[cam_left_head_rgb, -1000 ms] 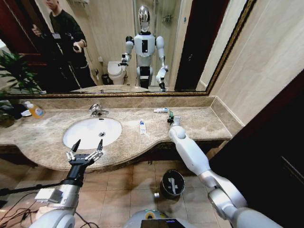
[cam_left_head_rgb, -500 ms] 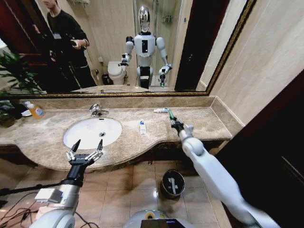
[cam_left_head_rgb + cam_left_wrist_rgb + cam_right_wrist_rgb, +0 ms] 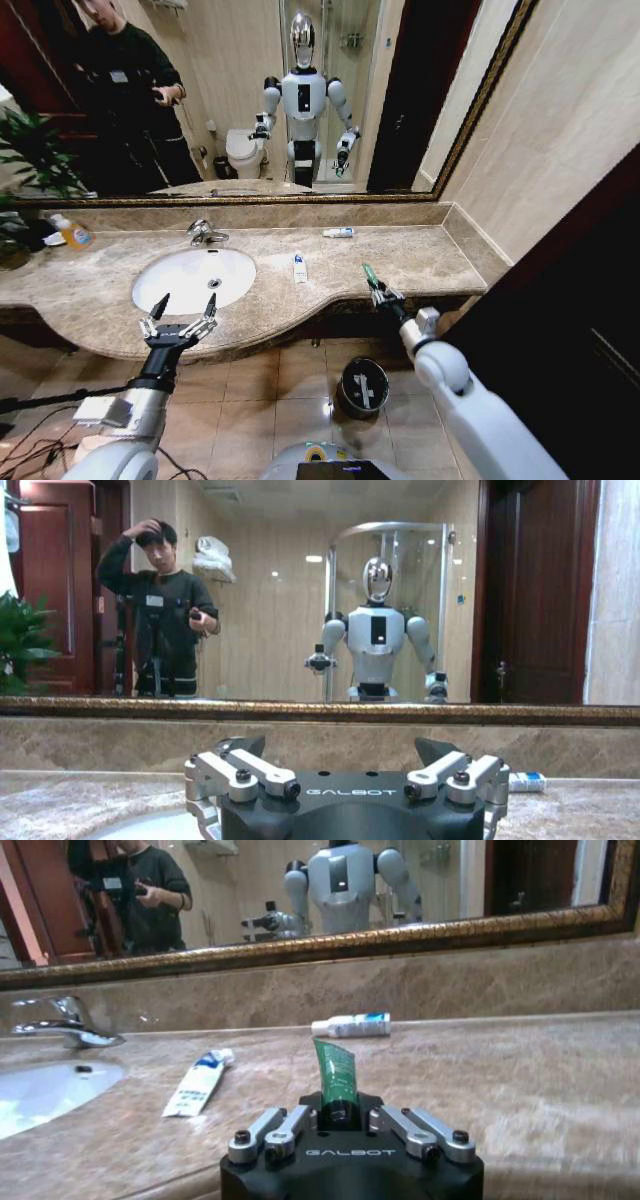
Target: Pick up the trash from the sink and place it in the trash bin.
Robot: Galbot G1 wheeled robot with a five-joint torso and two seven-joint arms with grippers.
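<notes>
My right gripper (image 3: 378, 291) is shut on a small green tube of trash (image 3: 368, 273), held at the counter's front edge, above and a little behind the trash bin (image 3: 363, 372) on the floor. In the right wrist view the green tube (image 3: 335, 1071) sticks up from between the closed fingers of the gripper (image 3: 338, 1114). A flat white tube (image 3: 299, 266) and a small white tube with a blue mark (image 3: 338, 232) lie on the counter to the right of the sink (image 3: 193, 278). My left gripper (image 3: 181, 318) hangs open at the sink's front rim, holding nothing.
A chrome faucet (image 3: 205, 233) stands behind the basin. A bottle of orange liquid (image 3: 73, 233) and a plant sit at the counter's far left. The beige marble counter (image 3: 420, 255) ends at a wall on the right. The dark bin stands on the tile floor with something white inside.
My right arm has drawn back from the rear of the counter to its front edge, carrying the green tube. The left arm has stayed still.
</notes>
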